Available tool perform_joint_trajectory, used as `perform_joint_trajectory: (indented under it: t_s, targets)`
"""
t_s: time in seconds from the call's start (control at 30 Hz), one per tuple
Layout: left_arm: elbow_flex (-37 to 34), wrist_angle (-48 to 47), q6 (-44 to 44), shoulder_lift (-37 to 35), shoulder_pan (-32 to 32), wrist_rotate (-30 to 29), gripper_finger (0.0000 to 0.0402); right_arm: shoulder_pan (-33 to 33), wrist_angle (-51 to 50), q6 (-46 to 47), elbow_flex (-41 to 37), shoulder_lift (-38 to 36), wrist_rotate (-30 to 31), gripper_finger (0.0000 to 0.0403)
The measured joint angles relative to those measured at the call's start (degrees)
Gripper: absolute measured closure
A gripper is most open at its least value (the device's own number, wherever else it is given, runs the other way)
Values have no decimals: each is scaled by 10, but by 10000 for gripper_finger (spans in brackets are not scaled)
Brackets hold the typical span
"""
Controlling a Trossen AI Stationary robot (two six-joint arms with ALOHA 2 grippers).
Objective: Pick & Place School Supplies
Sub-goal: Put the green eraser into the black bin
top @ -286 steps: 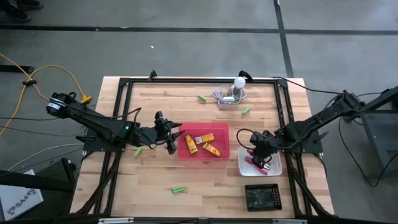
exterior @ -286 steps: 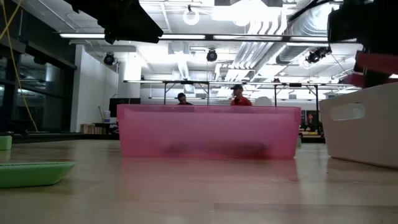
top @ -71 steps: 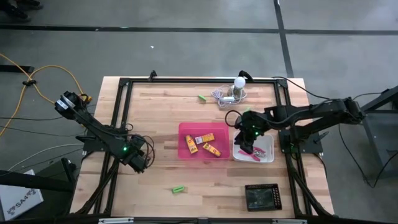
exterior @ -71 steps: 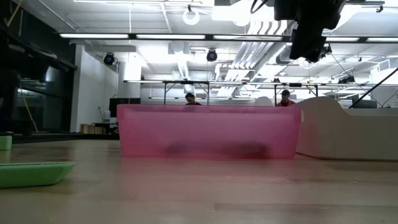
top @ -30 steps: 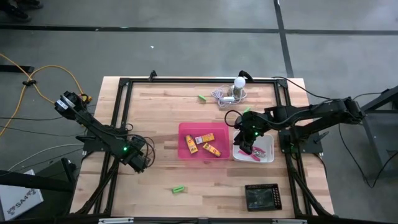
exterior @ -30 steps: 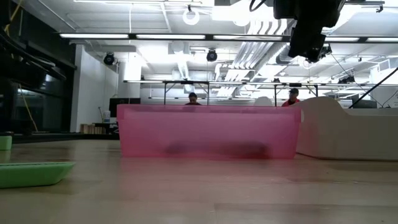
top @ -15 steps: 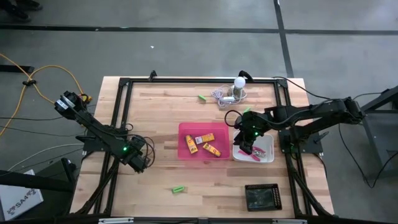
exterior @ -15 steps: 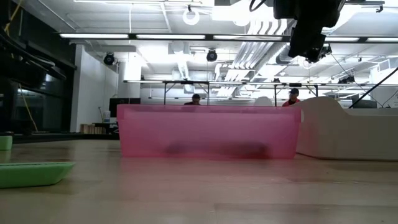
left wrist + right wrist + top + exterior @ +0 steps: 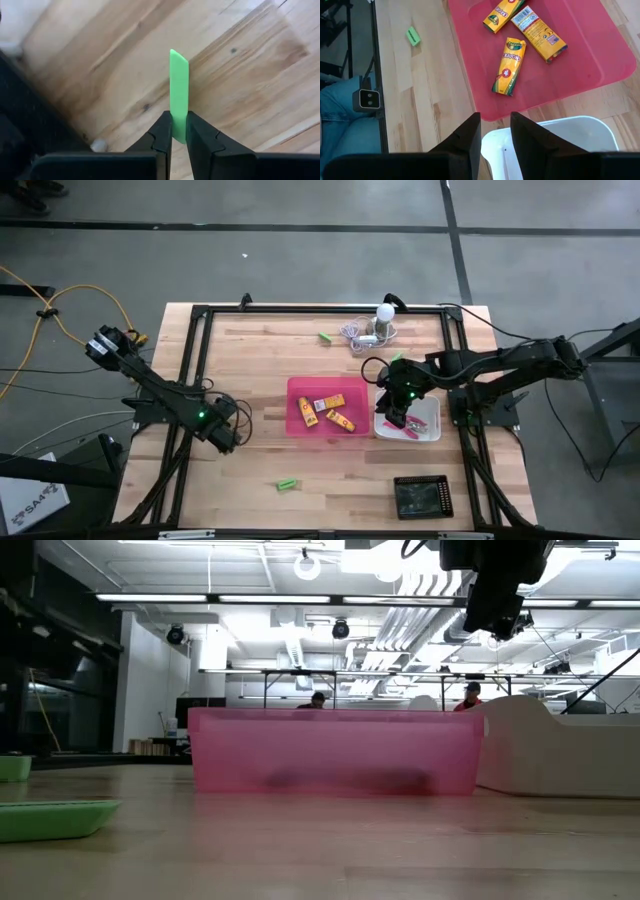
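My left gripper [image 9: 228, 438] stands at the table's left side, pointing down, shut on a short bright-green stick [image 9: 179, 85]. That stick also shows at the low view's left edge [image 9: 14, 768]. My right gripper [image 9: 397, 418] hangs open over the left end of the white tray [image 9: 430, 420], nothing between its fingers [image 9: 495, 132]. The pink tray [image 9: 296, 386] at mid-table holds three yellow-orange crayon boxes [image 9: 507, 65]. Pink-handled scissors [image 9: 411, 432] lie in the white tray. Another green stick [image 9: 287, 483] lies flat near the front edge. My left gripper pinches the green stick between its two fingers, on the stick's two flat sides near one end [image 9: 179, 111]. The fingers come from above, pointing down. The stick's other end [image 9: 179, 55] reaches out past the fingertips over the wood; whether it rests on the table I cannot tell.
Two more green sticks [image 9: 325, 337] [image 9: 396, 358] lie toward the far edge, near a white bulb with a grey cord [image 9: 384, 314]. A black tray [image 9: 422, 496] sits at the front right. A black frame [image 9: 200, 360] borders the table. People show in the room behind.
My left gripper has moved well down and to the side. The green stick at the low view's left edge has shifted a little to the right. My right arm has moved a little up and to the side.
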Motion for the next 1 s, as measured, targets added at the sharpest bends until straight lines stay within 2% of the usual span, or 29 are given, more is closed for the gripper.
perform_joint_trajectory:
  t_s: [0.33, 0.57, 0.83, 1.0]
  targets:
    - [44, 0, 145, -56, 52, -78, 369, 0, 6, 0, 0, 0, 0, 309]
    - [102, 22, 254, -75, 74, -116, 369, 0, 97, -28, 0, 0, 0, 309]
    - [130, 168, 411, -75, 74, -136, 369, 9, 240, -81, 1, 28, -2, 309]
    - [130, 234, 470, -73, 74, -167, 369, 13, 280, -91, 2, 63, -2, 309]
